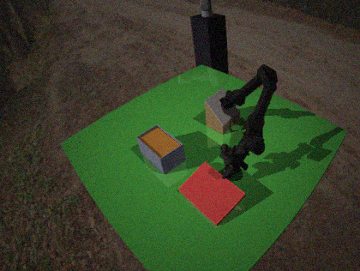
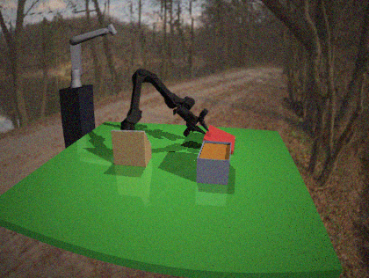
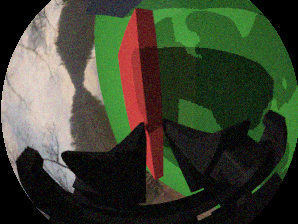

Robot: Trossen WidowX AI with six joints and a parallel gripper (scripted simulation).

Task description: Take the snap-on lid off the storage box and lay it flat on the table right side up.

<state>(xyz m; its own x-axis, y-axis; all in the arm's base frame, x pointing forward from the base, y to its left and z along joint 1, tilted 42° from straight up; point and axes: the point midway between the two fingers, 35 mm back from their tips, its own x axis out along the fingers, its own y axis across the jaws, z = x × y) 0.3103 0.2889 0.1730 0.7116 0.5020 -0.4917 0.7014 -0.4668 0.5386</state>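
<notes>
One red lid [image 1: 211,192] clamped in end effector [image 1: 226,172], one open storage box [image 1: 161,148], one wedge block [image 1: 219,112]

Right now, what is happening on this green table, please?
The arm's gripper is shut on one edge of the red lid, with its fingers on either side of it. The lid is already off the storage box, whose orange inside shows. The lid is tilted beside the box, not yet flat on the table.
</notes>
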